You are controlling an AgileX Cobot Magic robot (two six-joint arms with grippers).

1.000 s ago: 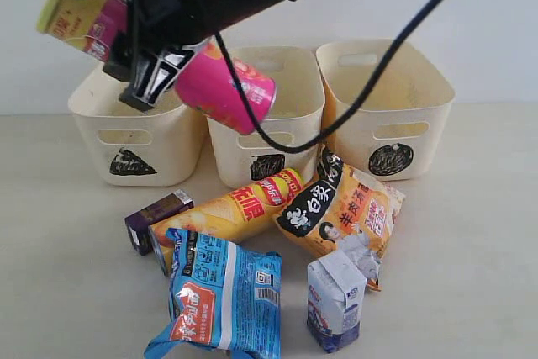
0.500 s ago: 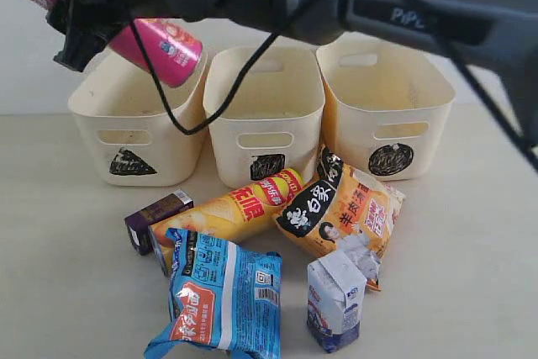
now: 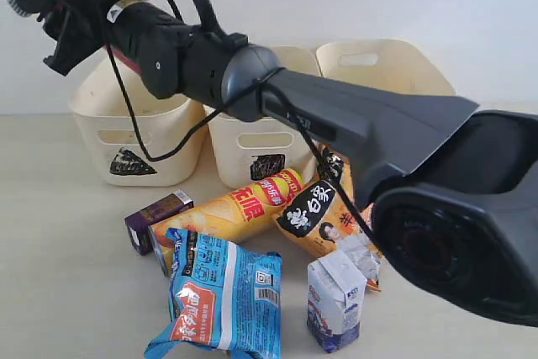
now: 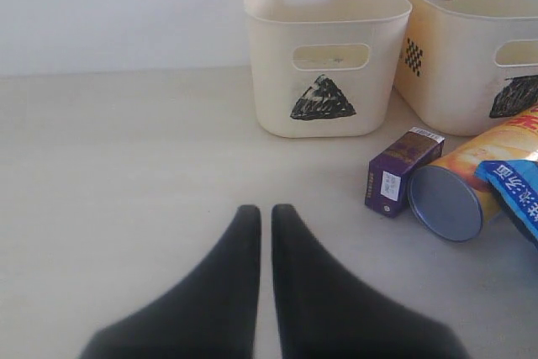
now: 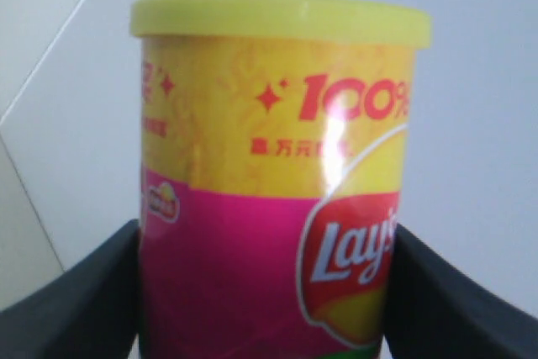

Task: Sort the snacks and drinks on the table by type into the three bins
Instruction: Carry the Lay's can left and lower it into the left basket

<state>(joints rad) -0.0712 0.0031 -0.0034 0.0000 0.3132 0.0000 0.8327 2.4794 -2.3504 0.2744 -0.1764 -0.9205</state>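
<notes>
The right gripper (image 5: 265, 292) clamps the pink chip tube (image 5: 269, 208) by its sides above the left bin (image 3: 84, 115) — likely to drop it in — while the left gripper (image 4: 263, 216) sits closed, empty, over the worktop (image 4: 126, 166).

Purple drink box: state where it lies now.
Exterior view: the purple drink box lies left of centre, beside the yellow tube, before the left bin.

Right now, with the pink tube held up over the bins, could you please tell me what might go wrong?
The pink tube sits tilted in the right claw, high above the left bin; released from there, it may strike the rim or tumble out. A loose cable hangs in front of that bin and could snag its rim on the way back.
</notes>
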